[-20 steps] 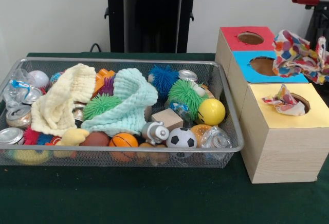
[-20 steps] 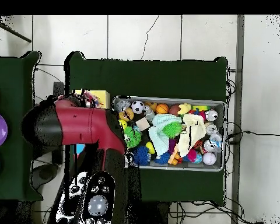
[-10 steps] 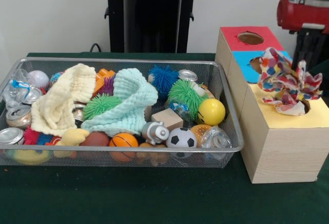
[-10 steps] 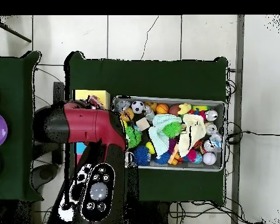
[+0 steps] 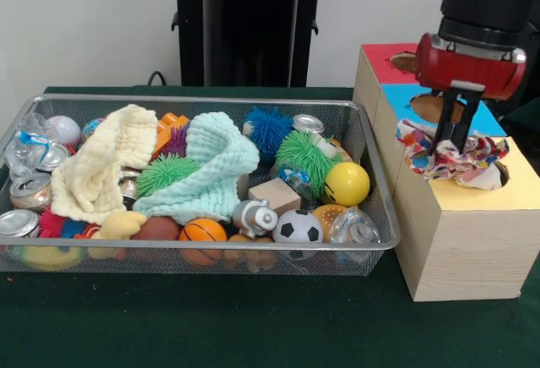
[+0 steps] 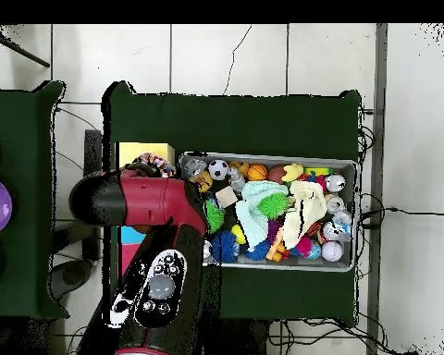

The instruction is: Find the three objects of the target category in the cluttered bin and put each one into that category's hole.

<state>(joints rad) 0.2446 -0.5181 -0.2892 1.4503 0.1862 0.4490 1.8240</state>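
On the dark green table, the silver wire-mesh basket (image 5: 190,184) sits left of the boxes. My gripper (image 5: 450,143) hangs over the yellow-topped wooden box (image 5: 472,231), its fingers sunk in the polka-dot white cloth (image 5: 447,159) bunched at the round hole (image 5: 503,170); I cannot tell whether they are clamped.

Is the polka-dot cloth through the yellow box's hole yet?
Not yet: the polka-dot cloth is bunched on the hole's rim, mostly above the top, under the gripper.
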